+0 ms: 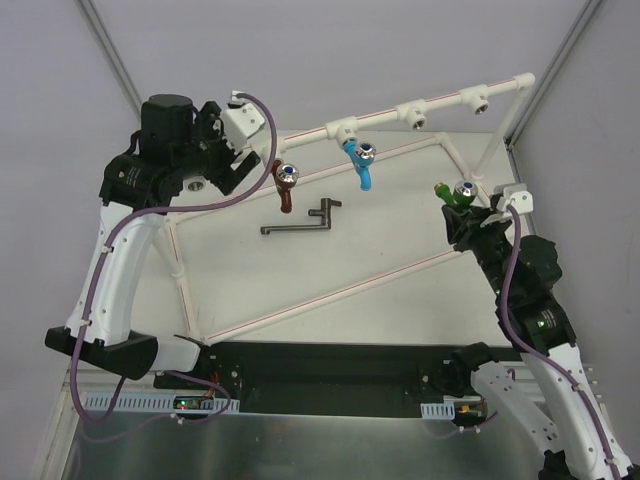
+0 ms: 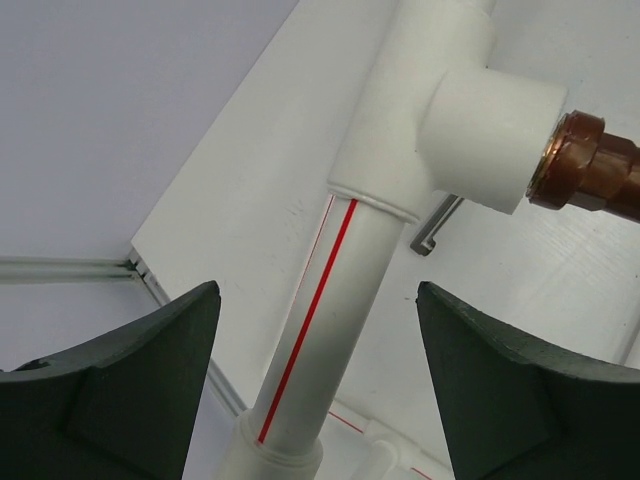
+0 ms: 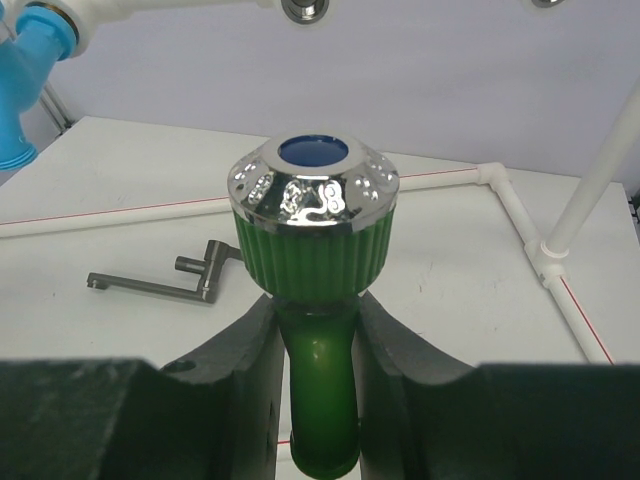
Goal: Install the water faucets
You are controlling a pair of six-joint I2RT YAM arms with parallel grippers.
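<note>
My right gripper (image 1: 462, 213) is shut on the green faucet (image 1: 455, 194), holding it above the table's right side with its silver end up; in the right wrist view the gripper (image 3: 315, 310) pinches the green faucet's (image 3: 318, 380) neck. The reddish-brown faucet (image 1: 285, 186) and the blue faucet (image 1: 361, 163) hang from tee fittings on the white pipe frame (image 1: 385, 115). My left gripper (image 1: 238, 172) is open at the frame's left end; in the left wrist view its fingers (image 2: 150, 380) straddle the red-striped pipe (image 2: 330, 320) without touching, below the brown faucet's (image 2: 595, 170) tee.
A grey crank-shaped tool (image 1: 300, 222) lies on the white board (image 1: 330, 265) between the arms and shows in the right wrist view (image 3: 170, 280). Two tees with bare silver sockets (image 1: 418, 120) sit further right on the upper pipe. Thin frame rails border the board.
</note>
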